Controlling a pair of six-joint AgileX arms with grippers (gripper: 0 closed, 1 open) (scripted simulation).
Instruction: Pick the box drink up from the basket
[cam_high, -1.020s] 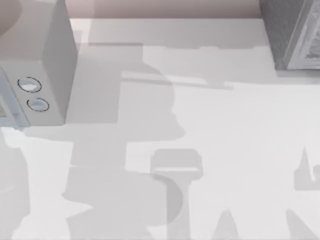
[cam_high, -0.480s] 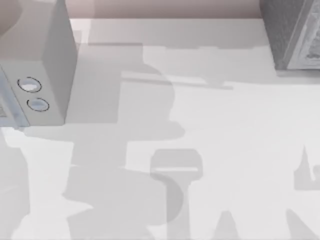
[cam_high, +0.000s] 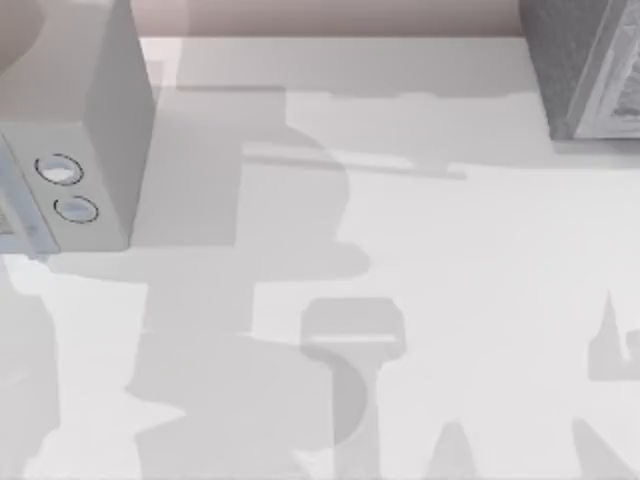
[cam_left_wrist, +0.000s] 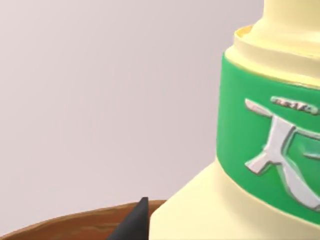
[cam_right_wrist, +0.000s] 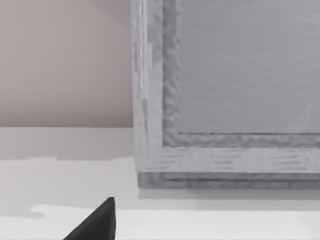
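On the white table (cam_high: 470, 260) the left hand (cam_left_wrist: 132, 225), grip state I cannot tell, sits close against the yellow green-banded box drink (cam_left_wrist: 260, 150) above the brown basket rim (cam_left_wrist: 75, 225), so the grasp seems underway and next calls for lifting clear.

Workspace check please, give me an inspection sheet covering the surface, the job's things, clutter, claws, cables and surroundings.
Surface: white table, crossed by grey shadows.
Job's things: box drink, pale yellow with a green band bearing a white mark, very close to the left wrist camera; brown basket rim beside it.
Clutter: grey appliance with two round knobs at the table's left; grey box-like unit at its far right, seen also from the right wrist.
Claws: one dark fingertip of the left claw next to the drink; one dark fingertip of the right claw above the table.
Cables: nothing seen.
Surroundings: plain pinkish wall behind the table.
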